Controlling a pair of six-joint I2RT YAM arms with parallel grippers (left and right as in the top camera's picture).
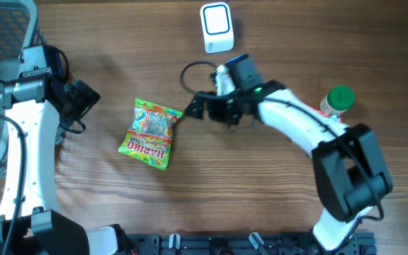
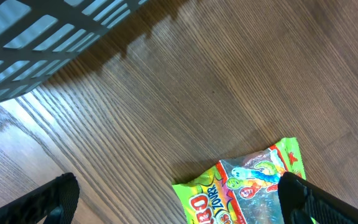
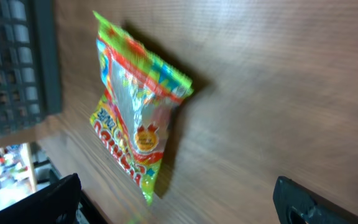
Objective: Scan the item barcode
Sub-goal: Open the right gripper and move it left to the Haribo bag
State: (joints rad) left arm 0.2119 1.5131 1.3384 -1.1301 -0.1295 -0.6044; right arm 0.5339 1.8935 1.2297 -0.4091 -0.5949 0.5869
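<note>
The bag of sweets lies flat on the worktop, left of centre, printed front up; I see no barcode on this side. My right gripper stands wide and empty just beside the bag's far right corner. My left gripper is also wide and empty, further left, apart from the bag. I judge the scan not done: the bag must be picked, turned and shown to the white device at the far edge, which I take for the scanner. The worktop is brown grained wood. A plastic basket stands far left, a green-capped bottle at the right; of the room almost nothing shows
</note>
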